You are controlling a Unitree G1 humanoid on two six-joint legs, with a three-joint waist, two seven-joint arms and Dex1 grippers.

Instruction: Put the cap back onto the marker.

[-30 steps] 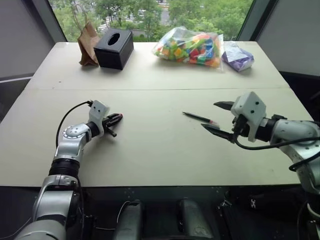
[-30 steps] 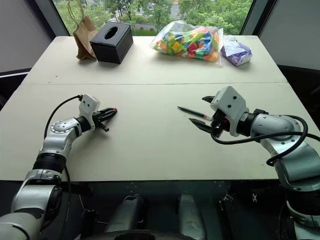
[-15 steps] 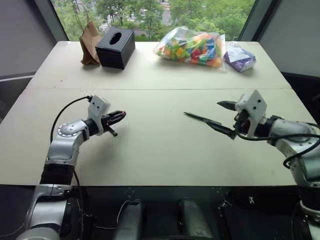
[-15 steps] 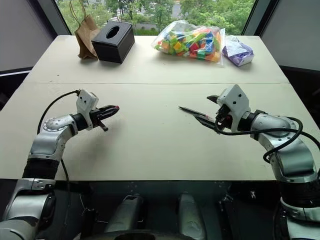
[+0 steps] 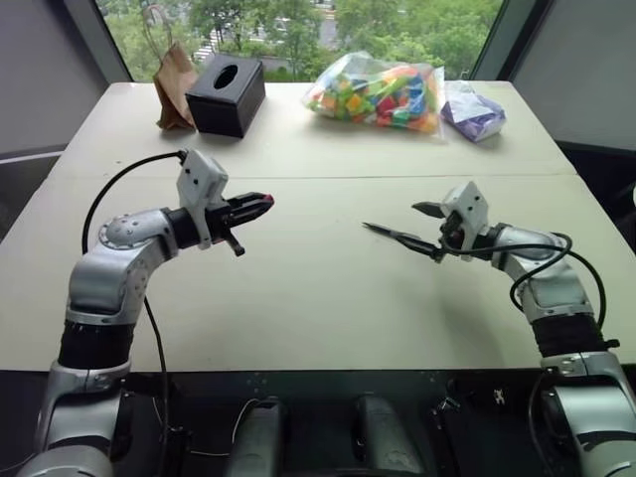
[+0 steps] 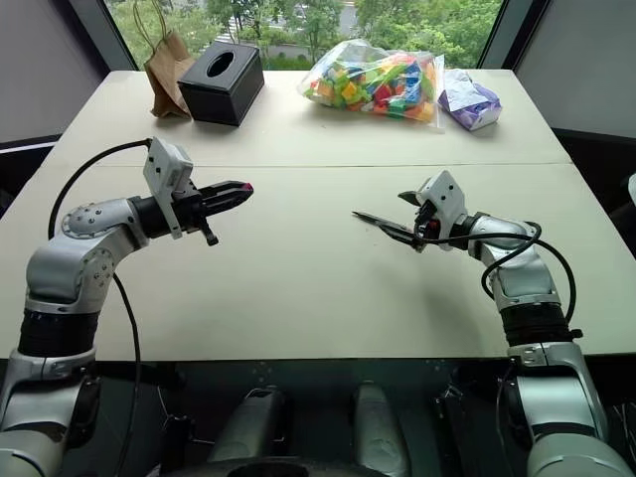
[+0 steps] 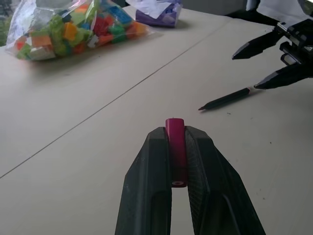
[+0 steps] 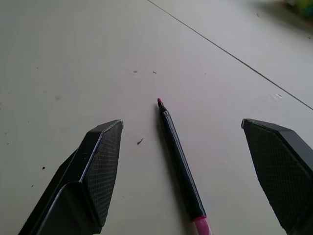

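Table [image 6: 328, 288]: pale top with a seam across its middle.
Left gripper [image 6: 241, 189]: raised above the table on the left side, fingers pressed together on the cap [image 6: 246, 186], a red speck at their tips.
Right gripper [image 6: 405, 216]: low over the table on the right side, fingers spread wide apart.
Marker [image 6: 383, 225]: thin and dark, lying on the table, its near end below the right gripper's fingers.
Far edge: brown paper bag [image 6: 167, 66], black tissue box [image 6: 222, 83], clear bag of coloured blocks [image 6: 379, 79], purple packet [image 6: 467, 101].
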